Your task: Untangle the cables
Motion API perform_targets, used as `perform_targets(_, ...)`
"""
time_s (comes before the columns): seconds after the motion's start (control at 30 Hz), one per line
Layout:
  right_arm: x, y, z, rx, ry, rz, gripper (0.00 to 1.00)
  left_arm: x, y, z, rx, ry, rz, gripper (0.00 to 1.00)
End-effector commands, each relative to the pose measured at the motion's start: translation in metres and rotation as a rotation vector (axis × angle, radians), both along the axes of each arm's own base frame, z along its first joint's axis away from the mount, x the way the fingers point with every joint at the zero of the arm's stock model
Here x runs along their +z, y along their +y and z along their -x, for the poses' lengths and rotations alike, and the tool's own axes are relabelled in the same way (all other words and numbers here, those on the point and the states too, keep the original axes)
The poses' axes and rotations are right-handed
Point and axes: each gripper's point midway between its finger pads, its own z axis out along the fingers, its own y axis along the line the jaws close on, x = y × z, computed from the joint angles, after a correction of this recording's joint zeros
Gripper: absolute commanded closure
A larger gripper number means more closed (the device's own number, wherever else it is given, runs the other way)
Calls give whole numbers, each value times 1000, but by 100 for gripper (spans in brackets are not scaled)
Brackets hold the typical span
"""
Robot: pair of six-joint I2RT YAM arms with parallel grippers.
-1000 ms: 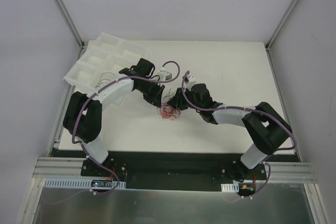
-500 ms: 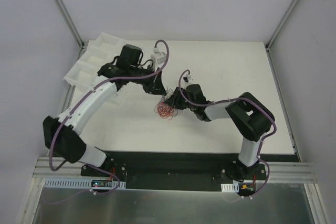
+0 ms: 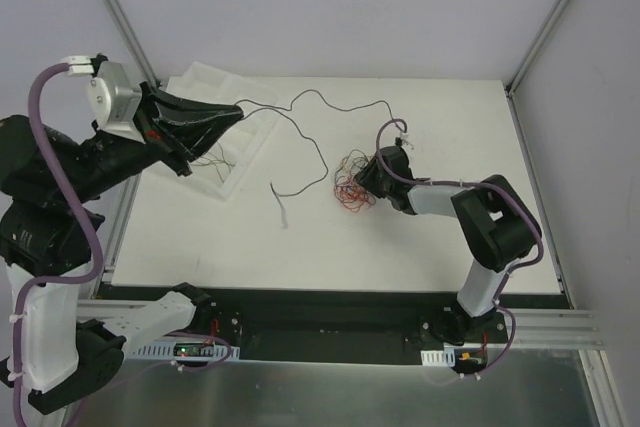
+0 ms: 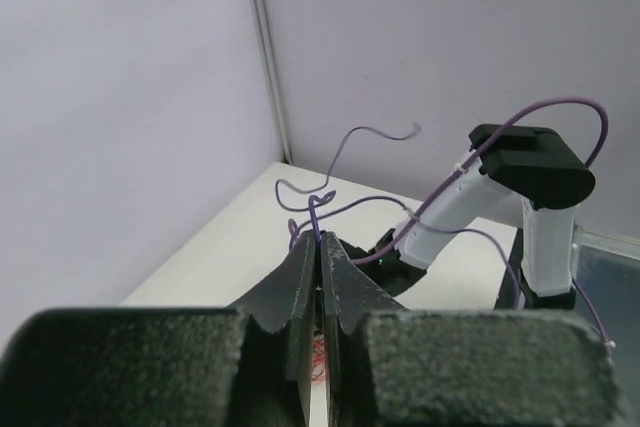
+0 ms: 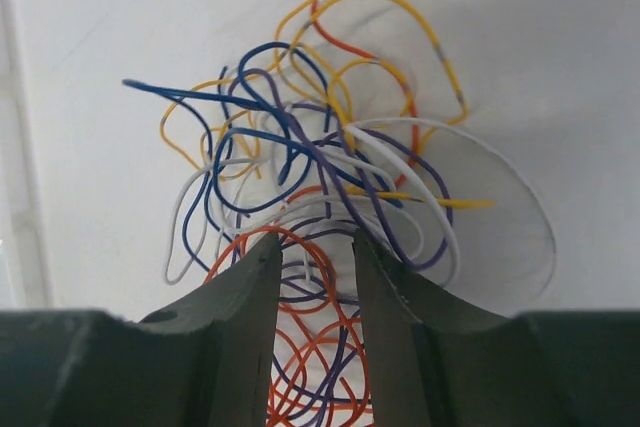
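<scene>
Early stage. One dark strand (image 4: 316, 212) is mostly lifted out; the rest is still a knot.
- Left tool (image 3: 238, 110) is up high over the tray (image 3: 200, 75), fully closed on that strand. One run arcs across toward the right arm and another trails down onto the bench (image 3: 420, 237).
- I can't tell whether the far end is free of the knot or caught near the right wrist.
- Cables (image 3: 350, 185) sit mid-bench as one clump. The right wrist view shows orange, yellow, blue, purple and white loops crossing each other.
- Right tool (image 5: 310, 247) is low at the clump's edge, about half spread, with an orange loop between its fingers and nothing visibly pinched.
- Left to do: nearly all of it, strand by strand.
- In the way: the right arm's own hose beside the strand's far run, and the tray edge under the left tool.
</scene>
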Motion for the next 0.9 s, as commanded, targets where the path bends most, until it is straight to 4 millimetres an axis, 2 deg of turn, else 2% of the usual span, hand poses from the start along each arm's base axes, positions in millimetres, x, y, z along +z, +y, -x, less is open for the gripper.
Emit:
perform_targets(0.0, -21, -67, 6, -228, 123, 154, 62, 0, -3, -21, 50, 51, 24, 100)
perform_targets(0.13, -8, -105, -2, -332, 99, 177, 62, -36, -13, -38, 50, 159, -10, 100)
perform_targets(0.2, -2, -123, -3, -379, 87, 156, 62, -61, -15, -48, 69, 216, -34, 100)
perform_targets(0.27, 4, -133, -5, -389, 59, 111, 62, -93, -19, -59, 84, 279, -67, 100)
perform_targets(0.37, 11, -130, -6, -352, 23, 83, 62, -146, -27, -72, 87, 408, -104, 100)
perform_targets(0.4, 12, -125, -5, -326, 21, 79, 62, -173, -32, -76, 80, 473, -130, 100)
perform_targets(0.43, 13, -120, -7, -299, 16, 69, 62, -187, -34, -79, 77, 505, -141, 100)
perform_targets(0.53, 12, -108, -9, -241, 25, 44, 61, -260, -41, -86, 79, 682, -208, 100)
perform_targets(0.6, 13, -104, -10, -218, 25, 36, 61, -295, -45, -89, 78, 763, -249, 100)
perform_targets(0.7, 13, -100, -11, -200, 18, 35, 62, -334, -47, -96, 94, 855, -300, 100)
perform_targets(0.87, 12, -93, -14, -168, 26, 24, 62, -367, -53, -112, 117, 947, -353, 100)
